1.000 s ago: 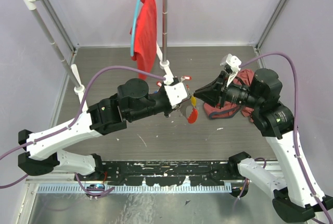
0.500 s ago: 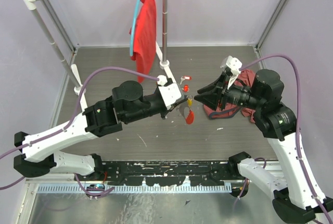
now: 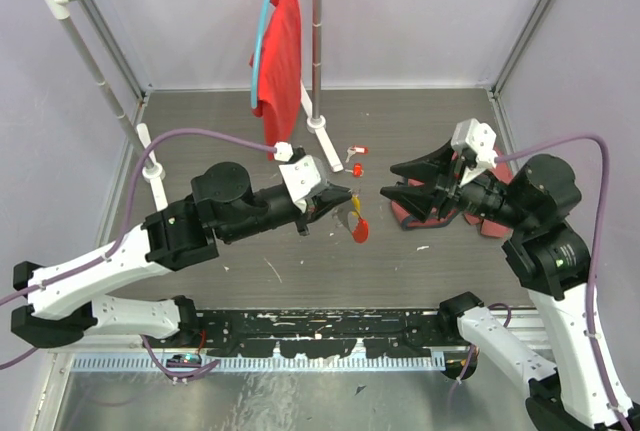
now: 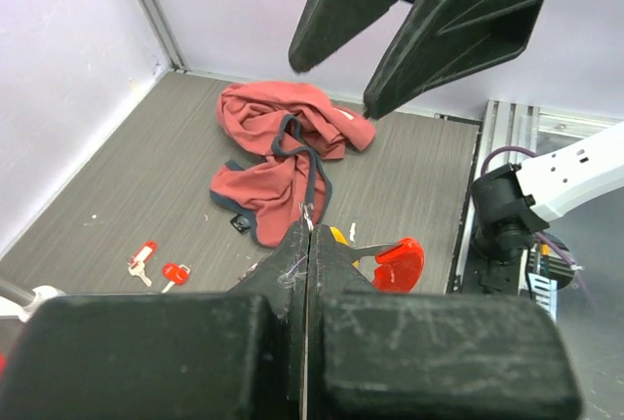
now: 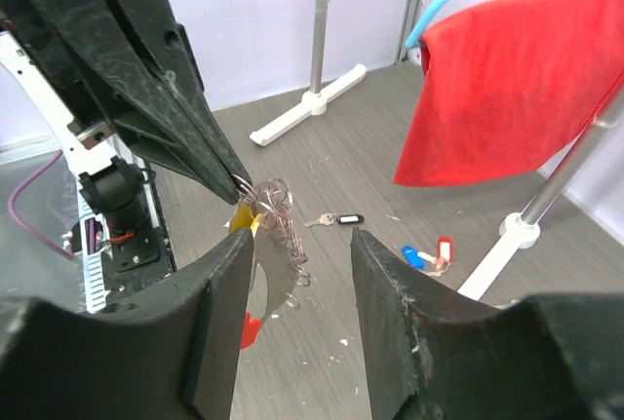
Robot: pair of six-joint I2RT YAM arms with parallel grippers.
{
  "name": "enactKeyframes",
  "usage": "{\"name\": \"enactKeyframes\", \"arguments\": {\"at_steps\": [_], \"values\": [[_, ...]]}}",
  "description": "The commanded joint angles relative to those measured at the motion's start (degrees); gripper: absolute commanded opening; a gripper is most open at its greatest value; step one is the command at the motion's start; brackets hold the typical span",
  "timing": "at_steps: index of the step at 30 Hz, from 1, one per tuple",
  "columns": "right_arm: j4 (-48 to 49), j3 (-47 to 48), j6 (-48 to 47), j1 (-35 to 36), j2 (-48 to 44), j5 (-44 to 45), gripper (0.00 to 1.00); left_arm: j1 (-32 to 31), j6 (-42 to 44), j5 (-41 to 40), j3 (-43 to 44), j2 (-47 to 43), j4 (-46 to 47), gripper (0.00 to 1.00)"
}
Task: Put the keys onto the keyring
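My left gripper (image 3: 343, 199) (image 4: 308, 232) is shut on the keyring (image 3: 354, 223) (image 5: 280, 208), pinching its chain loop at the top. The loop hangs above the floor, and with it a yellow-tagged key (image 5: 240, 216) (image 4: 340, 236) and the long red plastic piece (image 3: 360, 233) (image 4: 400, 262). My right gripper (image 3: 388, 180) (image 5: 300, 242) stands open just right of the keyring, touching nothing. Loose keys lie on the floor: three with red tags (image 3: 356, 150) (image 3: 357, 169) (image 4: 143, 253), one with a black tag (image 5: 338, 218), and one with a blue tag (image 5: 414, 257).
A crumpled red cloth (image 3: 408, 213) (image 4: 281, 152) lies on the floor under my right arm. A clothes rack (image 3: 317, 41) stands at the back, with a red shirt (image 3: 280, 51) (image 5: 517, 89) on a blue hanger. Its white foot (image 5: 310, 106) reaches toward the loose keys.
My right gripper has opened and drawn back to the right, away from the keyring. My left arm has pulled back to the left with the keyring still pinched.
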Motion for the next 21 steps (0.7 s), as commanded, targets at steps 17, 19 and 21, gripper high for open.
{"name": "enactKeyframes", "arguments": {"at_steps": [17, 19, 21], "values": [[3.5, 6.1, -2.0, -0.1, 2.3, -7.7, 0.58, 3.0, -7.6, 5.8, -3.1, -5.1, 5.2, 0.0], [5.4, 5.6, -0.4, 0.0, 2.4, -8.6, 0.6, 5.1, -9.7, 8.5, -4.1, -6.1, 6.5, 0.0], [7.4, 4.9, 0.9, 0.0, 2.5, -8.7, 0.6, 6.7, -10.9, 10.6, -4.6, -6.8, 7.1, 0.0]]}}
